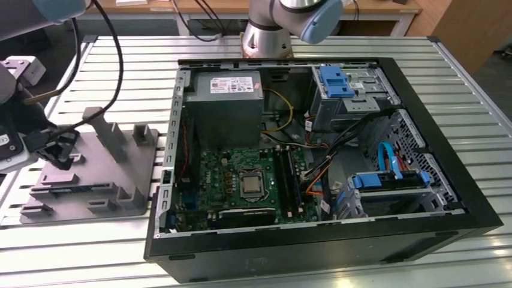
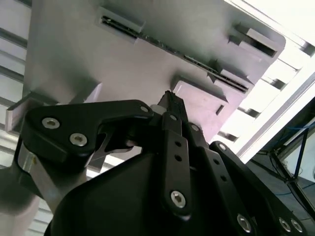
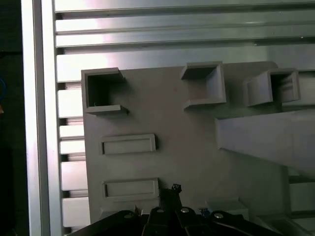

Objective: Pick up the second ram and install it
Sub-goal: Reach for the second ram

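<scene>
Second ram (image 1: 68,189) (image 2: 162,47), a thin long dark green-black memory stick, stands on edge in a low slot of the grey moulded plastic holder block (image 1: 104,180) (image 2: 74,59) (image 3: 187,142), near that block's front edge in the exterior view. The black gripper (image 1: 62,163) (image 2: 170,98) (image 3: 175,189) hangs over the block just beside the stick, not touching it, its fingertips drawn together with nothing between them. On the exterior view's right, well apart, an open black computer case (image 1: 320,252) lies on the slatted metal table (image 1: 96,252).
</scene>
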Available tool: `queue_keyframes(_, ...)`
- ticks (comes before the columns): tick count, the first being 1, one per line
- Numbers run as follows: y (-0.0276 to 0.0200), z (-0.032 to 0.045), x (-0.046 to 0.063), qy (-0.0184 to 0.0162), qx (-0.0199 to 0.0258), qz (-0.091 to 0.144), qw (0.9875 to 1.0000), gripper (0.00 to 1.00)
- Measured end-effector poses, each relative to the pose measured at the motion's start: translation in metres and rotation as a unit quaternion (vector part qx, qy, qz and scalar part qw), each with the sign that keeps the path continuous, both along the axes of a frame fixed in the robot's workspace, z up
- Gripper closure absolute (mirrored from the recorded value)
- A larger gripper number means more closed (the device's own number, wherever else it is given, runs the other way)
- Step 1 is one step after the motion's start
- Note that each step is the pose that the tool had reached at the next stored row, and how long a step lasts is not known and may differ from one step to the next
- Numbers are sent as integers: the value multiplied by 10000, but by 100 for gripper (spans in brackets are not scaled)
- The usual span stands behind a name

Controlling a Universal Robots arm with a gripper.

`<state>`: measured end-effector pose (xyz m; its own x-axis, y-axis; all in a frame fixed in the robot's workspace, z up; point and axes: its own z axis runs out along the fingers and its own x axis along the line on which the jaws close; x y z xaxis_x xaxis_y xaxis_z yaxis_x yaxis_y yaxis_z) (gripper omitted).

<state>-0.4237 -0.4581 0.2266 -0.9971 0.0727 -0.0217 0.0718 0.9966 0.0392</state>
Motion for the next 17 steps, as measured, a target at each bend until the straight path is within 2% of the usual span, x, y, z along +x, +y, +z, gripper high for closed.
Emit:
queue_keyframes(3, -41, -14, 41, 9, 0, 0, 10000, 90)
queue_keyframes(8, -193, -49, 53, 11, 0, 0, 10000, 90)
queue_keyframes(10, -233, -68, 54, 12, 0, 0, 10000, 90)
queue_keyframes(12, -252, -80, 55, 11, 0, 0, 10000, 90)
queue_keyframes(17, -253, -81, 54, 12, 0, 0, 10000, 90)
